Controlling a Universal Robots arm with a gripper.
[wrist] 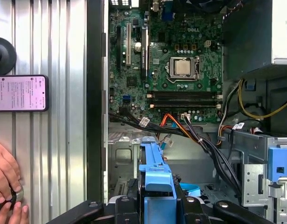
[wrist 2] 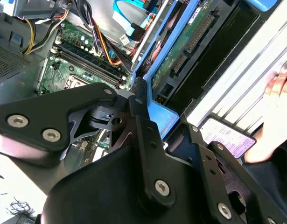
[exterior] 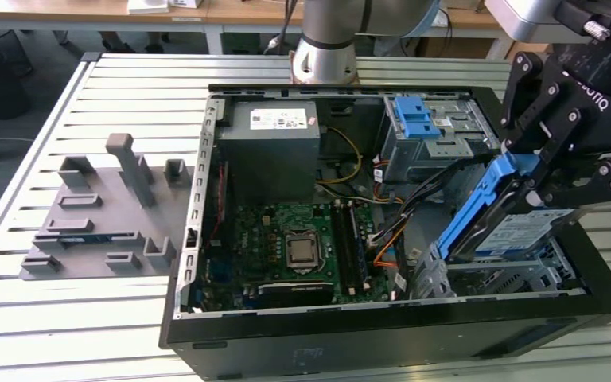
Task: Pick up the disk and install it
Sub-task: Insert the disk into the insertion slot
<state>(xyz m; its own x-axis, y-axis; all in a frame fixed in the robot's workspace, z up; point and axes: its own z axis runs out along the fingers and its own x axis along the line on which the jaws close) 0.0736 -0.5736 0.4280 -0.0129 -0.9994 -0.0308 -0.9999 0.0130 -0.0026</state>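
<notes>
1. The gripper [exterior: 539, 187] hangs over the corner of the open computer case [exterior: 391, 334] at the exterior view's right. Its jaws are closed on the disk [exterior: 502, 231], with one black finger pressed against each side.
2. In the first wrist view the fingers [wrist: 190, 207] flank the blue bracket [wrist: 157, 184], with no gap showing between pad and plastic.
3. The disk is tilted rather than level. Its upper end sits in the jaws, and its lower end slants down towards the exterior view's left, reaching the mouth of the silver drive bay [exterior: 518, 278]. It is not seated flat in the bay, and its labelled face and blue edge stand well above the case rim.
4. Inside the case, the green motherboard [exterior: 274, 239] lies on the floor.
5. The grey power-supply box [exterior: 274, 151] sits at the far end.
6. Beside that box is a silver cage [exterior: 465, 135] with a blue latch (clear of the disk).
7. A bundle of orange and black cables [wrist: 180, 128] crosses between the motherboard and the bay.
8. The case rests on a slatted metal table [exterior: 125, 87].
9. A grey moulded fixture [exterior: 93, 215] lies on the table, well apart from the case at the exterior view's left.
10. In the first wrist view a phone [wrist: 19, 93] lies on the slats beside the case, and a person's hand [wrist: 5, 175] is near it.
</notes>
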